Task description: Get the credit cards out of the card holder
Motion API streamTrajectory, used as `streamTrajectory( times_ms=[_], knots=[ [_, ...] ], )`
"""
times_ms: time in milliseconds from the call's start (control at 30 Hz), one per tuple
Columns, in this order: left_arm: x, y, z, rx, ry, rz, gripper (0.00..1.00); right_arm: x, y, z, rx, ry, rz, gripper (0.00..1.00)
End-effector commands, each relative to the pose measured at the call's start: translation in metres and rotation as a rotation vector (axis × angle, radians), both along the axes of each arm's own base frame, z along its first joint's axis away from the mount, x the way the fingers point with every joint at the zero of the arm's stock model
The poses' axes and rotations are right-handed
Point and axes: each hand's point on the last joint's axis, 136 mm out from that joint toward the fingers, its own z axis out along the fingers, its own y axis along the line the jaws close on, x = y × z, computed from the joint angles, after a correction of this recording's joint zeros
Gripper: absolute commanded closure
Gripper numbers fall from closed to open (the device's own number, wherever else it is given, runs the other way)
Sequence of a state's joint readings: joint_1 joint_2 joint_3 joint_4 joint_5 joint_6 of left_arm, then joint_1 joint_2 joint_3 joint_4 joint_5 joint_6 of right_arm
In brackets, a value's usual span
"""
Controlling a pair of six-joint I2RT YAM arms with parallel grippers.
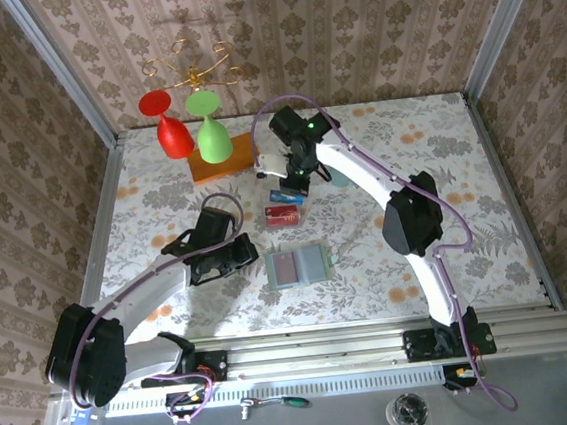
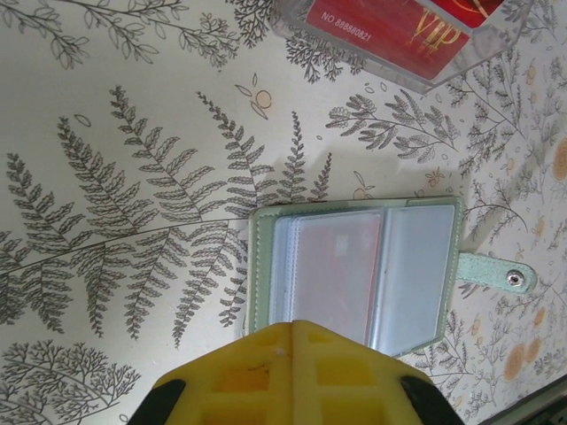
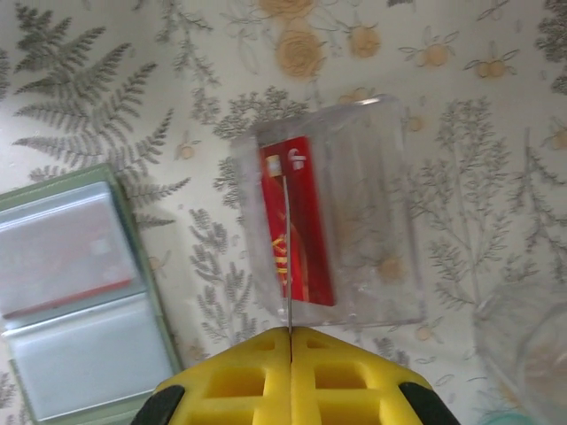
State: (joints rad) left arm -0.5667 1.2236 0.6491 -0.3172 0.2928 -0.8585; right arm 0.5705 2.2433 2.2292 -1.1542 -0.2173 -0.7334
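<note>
Red credit cards (image 1: 284, 213) lie above centre—already out; the card holder (image 1: 296, 267), open at centre, shows one red inside. Right gripper (image 3: 290, 329) seemingly pinches another edge-on; left gripper (image 2: 292, 324) pressed together, empty.

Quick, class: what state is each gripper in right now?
Left gripper: closed, nothing seen in it.
Right gripper: closed; a thin edge runs out from it, and whether that is held cannot be told.

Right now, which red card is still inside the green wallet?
The red card showing faintly through a cloudy pocket of the card holder. The other red card, marked VIP, lies in the clear tray.
</note>
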Motion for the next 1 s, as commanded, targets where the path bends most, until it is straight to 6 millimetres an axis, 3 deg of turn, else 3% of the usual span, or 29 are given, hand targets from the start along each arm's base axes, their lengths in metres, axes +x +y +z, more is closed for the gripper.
streamTrajectory(
  times_ms=[0, 167, 367, 967],
  knots=[
    [0.004, 0.004, 0.013, 0.013, -0.028, -0.002, 0.94, 0.003, -0.003, 0.001, -0.009, 0.032, 0.027, 1.0],
    [0.008, 0.004, 0.016, 0.011, -0.034, 0.002, 0.94, 0.02, 0.002, 0.0, 0.013, 0.023, 0.03, 1.0],
    [0.011, 0.002, 0.014, 0.015, -0.021, -0.003, 0.94, 0.026, 0.011, -0.005, 0.049, 0.025, 0.045, 1.0],
    [0.003, 0.014, 0.009, 0.028, 0.0, 0.019, 0.94, 0.014, 0.018, -0.054, 0.03, 0.157, 0.055, 1.0]
  ],
)
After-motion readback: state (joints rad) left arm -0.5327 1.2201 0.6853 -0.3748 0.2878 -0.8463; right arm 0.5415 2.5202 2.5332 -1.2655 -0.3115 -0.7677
